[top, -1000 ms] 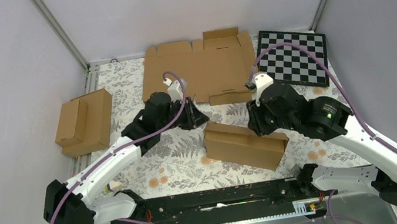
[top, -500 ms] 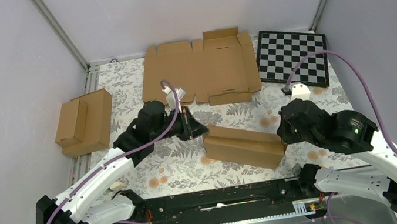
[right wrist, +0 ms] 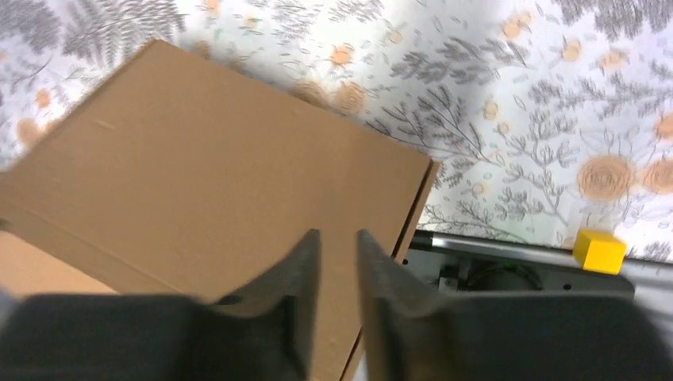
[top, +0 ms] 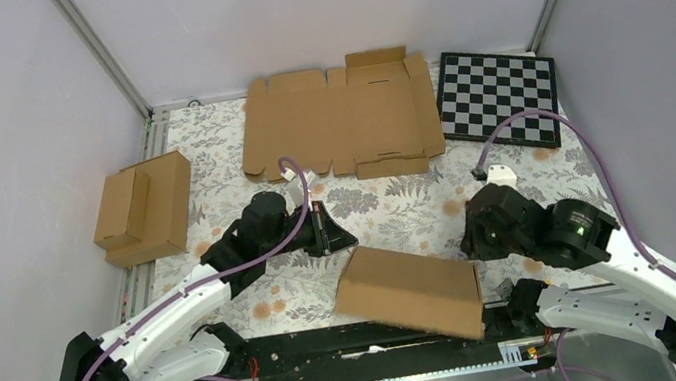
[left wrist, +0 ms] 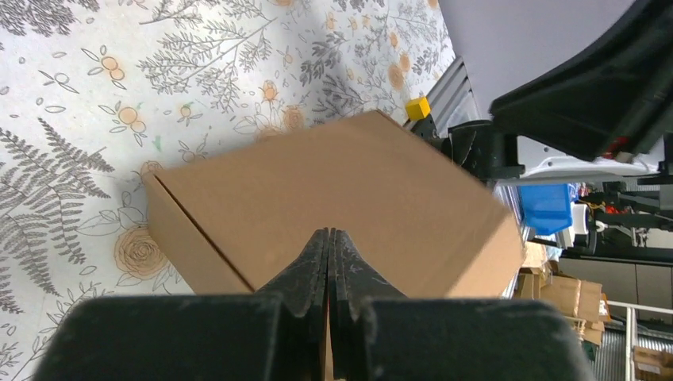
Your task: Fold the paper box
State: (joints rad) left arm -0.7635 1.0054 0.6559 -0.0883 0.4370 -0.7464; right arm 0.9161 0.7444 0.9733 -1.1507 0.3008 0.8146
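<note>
**A:** Where do we see the paper box (top: 408, 291) against the flat cardboard blank (top: 339, 125)?

**B:** Well apart from the blank, on its near side, toward the arm bases. The closed box is tipping over toward us on the flowered desk (top: 396, 202), skewed against the blank's edges. Its nearest corner overlaps the black rail where the arms are bolted.

**A:** And the left pincer (top: 346, 240)?

**B:** We place it between the blank and the box, much nearer the box, at its far left corner. From the left wrist the two fingers are pressed together with nothing between them, and their tips sit over the box's top face. We cannot tell whether they touch it.

**A:** The right pincer (right wrist: 337, 238)?

**B:** Its fingers stand slightly apart and we see nothing between them. Through the narrow gap we see the box's top, close to its right edge. From above, that arm sits further from the blank than the left pincer, at the box's right end.

**A:** Anything else around the blank?

**B:** A checkerboard (top: 500, 97) lies just beside its right edge. Two joined brown boxes (top: 144, 207) sit well apart to its left.
</note>
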